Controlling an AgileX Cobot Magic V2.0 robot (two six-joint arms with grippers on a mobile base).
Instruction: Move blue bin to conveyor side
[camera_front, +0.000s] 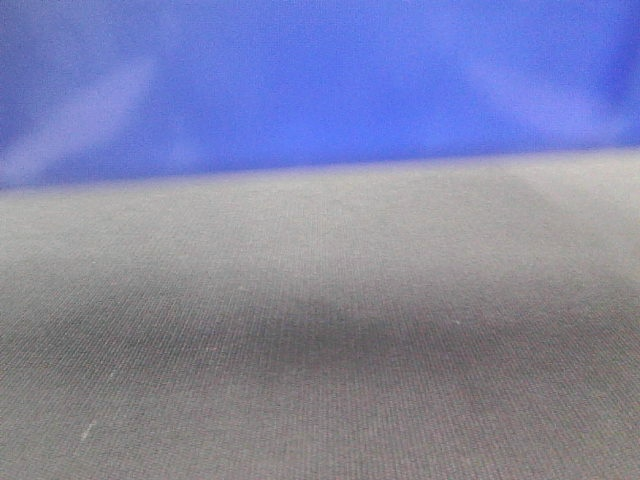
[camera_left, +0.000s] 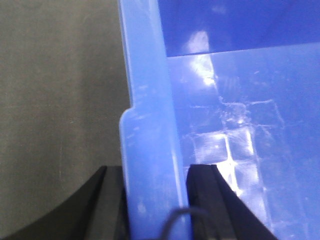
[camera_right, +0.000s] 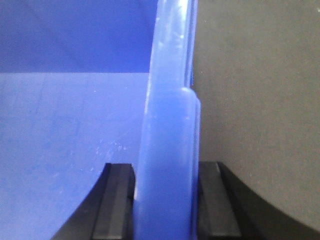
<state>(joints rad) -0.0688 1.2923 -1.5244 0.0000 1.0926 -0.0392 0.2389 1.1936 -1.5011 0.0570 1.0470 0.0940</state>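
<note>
The blue bin fills the top of the front view as a glossy blue wall standing on the dark woven conveyor. In the left wrist view, my left gripper straddles the bin's thick rim, one black finger outside over the belt and the other inside over the shiny bin floor. In the right wrist view, my right gripper clamps the opposite rim the same way, with the belt on the outer side. Both are shut on the rim.
The bin's inside floor shows bright reflections and faint scratches and holds nothing in the parts I see. Dark belt surface extends beyond both outer walls. A thin black cable loop crosses the rim near the left fingers.
</note>
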